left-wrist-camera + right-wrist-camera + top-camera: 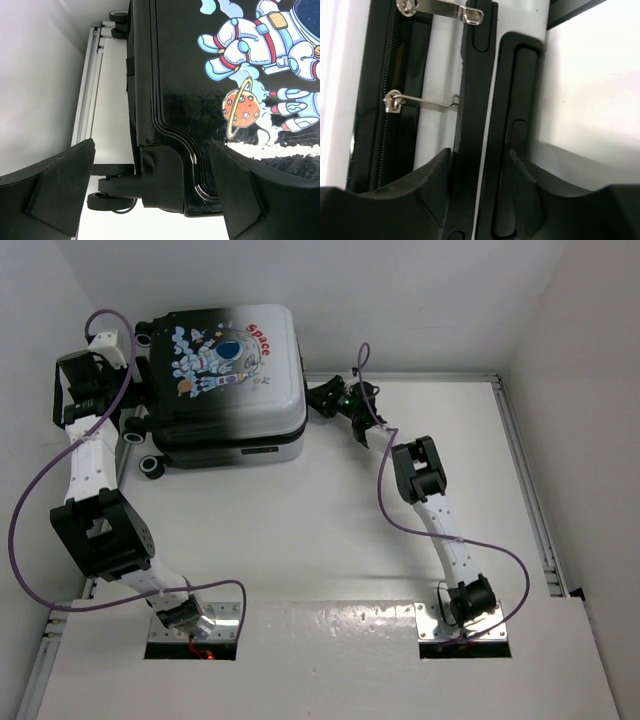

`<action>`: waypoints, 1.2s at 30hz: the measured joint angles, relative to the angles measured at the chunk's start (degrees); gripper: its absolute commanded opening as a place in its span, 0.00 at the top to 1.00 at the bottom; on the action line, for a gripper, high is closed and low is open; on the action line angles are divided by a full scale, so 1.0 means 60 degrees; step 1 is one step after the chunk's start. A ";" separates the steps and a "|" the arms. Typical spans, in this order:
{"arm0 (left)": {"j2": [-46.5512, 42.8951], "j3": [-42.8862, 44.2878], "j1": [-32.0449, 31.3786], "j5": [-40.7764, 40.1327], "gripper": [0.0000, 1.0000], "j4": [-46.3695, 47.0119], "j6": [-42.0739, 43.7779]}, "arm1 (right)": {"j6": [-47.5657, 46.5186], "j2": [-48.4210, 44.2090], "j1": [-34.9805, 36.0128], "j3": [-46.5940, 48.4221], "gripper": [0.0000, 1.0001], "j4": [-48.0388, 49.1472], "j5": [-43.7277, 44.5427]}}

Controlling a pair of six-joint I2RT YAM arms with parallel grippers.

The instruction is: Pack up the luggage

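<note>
The luggage [225, 370] lies flat and closed at the back left of the table, astronaut print up. My left gripper [120, 405] is open at its left side. In the left wrist view the wide-apart jaws [152, 150] frame the black lower corner of the luggage [200, 75] and a wheel [110, 200], touching neither. My right gripper [328, 400] is against the right side of the case. In the right wrist view its jaws [480, 152] close on the black bar beside the recessed handle [520, 125]. Two zipper pulls [395, 102] hang on the white shell [440, 130].
White walls stand close behind and left of the luggage. A metal rail [520, 470] runs along the table's right edge and another rail [87, 85] along the left edge by the wall. Both arm bases sit on plates [195, 625] at the near edge.
</note>
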 measured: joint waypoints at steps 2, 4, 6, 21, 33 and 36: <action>0.0000 0.0000 0.0000 -0.0029 0.03 0.0004 -0.0004 | 0.0120 0.0018 0.0004 0.0062 0.64 0.0033 -0.0062; 0.0004 0.0000 0.0000 -0.0051 0.03 0.0004 -0.0033 | 0.0288 0.0018 0.0033 0.0080 0.93 0.0182 -0.0102; 0.0015 0.0000 0.0000 -0.0095 0.03 0.0004 -0.0047 | 0.0634 -0.0018 0.0051 -0.0047 1.00 0.0255 -0.0051; 0.0022 0.0000 -0.0018 -0.0011 0.04 -0.0138 0.0022 | -0.0648 -0.5850 -0.0076 -1.0830 1.00 0.3585 -0.1184; 0.0018 0.0076 -0.2452 0.1002 0.17 -0.1829 0.2014 | -0.5694 -1.3391 -0.0055 -1.7158 0.90 0.2211 -0.1304; -0.0036 0.0106 -0.3224 0.1217 0.31 -0.2299 0.2732 | -0.6714 -1.4455 -0.1588 -1.7161 1.00 0.1501 -0.1198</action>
